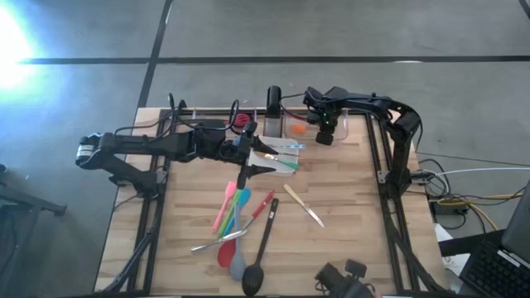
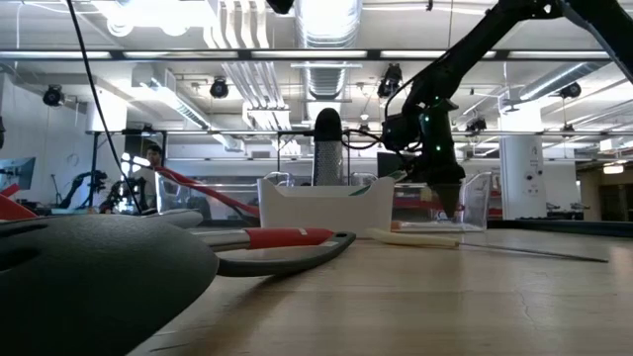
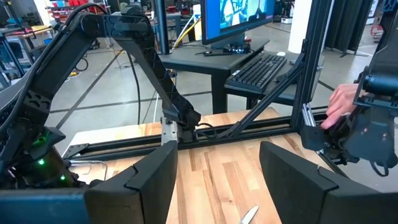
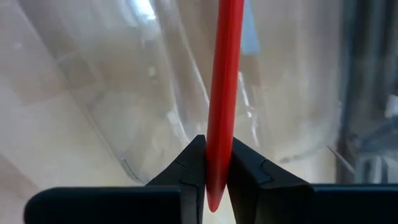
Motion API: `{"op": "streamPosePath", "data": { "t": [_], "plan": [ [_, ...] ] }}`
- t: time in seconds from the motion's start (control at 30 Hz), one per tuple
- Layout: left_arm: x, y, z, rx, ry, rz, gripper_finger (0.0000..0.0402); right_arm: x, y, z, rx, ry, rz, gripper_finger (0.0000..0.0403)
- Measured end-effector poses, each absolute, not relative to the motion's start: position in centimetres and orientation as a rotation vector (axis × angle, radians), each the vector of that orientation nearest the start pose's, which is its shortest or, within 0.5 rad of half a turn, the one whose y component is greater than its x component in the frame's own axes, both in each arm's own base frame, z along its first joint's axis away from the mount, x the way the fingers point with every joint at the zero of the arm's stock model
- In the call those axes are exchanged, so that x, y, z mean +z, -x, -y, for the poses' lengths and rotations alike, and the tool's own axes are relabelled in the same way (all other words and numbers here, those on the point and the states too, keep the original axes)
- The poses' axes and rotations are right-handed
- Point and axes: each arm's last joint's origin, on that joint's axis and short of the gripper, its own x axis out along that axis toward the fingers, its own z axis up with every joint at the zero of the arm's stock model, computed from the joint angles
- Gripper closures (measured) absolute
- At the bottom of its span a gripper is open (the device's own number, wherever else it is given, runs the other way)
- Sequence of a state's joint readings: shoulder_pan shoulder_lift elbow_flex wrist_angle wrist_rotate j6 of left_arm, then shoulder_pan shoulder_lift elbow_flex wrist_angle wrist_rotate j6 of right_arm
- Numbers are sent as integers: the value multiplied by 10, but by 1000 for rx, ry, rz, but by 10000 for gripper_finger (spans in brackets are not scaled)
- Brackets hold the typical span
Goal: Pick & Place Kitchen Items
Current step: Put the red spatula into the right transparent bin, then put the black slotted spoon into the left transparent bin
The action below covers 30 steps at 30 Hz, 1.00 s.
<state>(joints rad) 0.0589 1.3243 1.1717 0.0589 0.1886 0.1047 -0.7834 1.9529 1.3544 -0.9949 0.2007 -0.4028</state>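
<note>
Right wrist view shows the right gripper [image 4: 217,171] with its two dark fingers pinched on the tip of a slim red handle [image 4: 224,81], with a clear plastic bin [image 4: 124,93] just behind it. From above, that gripper [image 1: 325,132] hangs over the clear bin at the back right of the table [image 1: 348,240]. The left gripper [image 1: 245,172] reaches to the table's middle, its fingers [image 3: 143,180] spread wide with nothing between them. The other utensils [image 1: 240,223] lie loose nearer, a knife [image 1: 305,206] to their right; which utensil the handle belongs to is hard to tell.
</note>
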Motion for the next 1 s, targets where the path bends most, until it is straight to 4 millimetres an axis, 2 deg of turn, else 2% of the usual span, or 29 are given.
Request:
{"op": "streamPosePath", "data": {
  "t": [0.3,0.43,0.7,0.8,1.0],
  "plan": [
    [372,-302,-12,-134,-93,-87,170,186,-241,249,-478,-153,-1627,317],
    [372,-303,-12,-134,-93,-87,170,205,-235,243,-504,-188,-1631,308],
    [372,-303,-12,-134,-93,-87,170,272,-218,220,-625,-259,-1526,326],
    [373,-303,-12,-134,-93,-83,170,300,-212,204,-643,-241,-1415,335],
    [377,-303,-12,-133,-91,-41,170,348,-197,162,-545,-290,-1143,349]
  ]
}}
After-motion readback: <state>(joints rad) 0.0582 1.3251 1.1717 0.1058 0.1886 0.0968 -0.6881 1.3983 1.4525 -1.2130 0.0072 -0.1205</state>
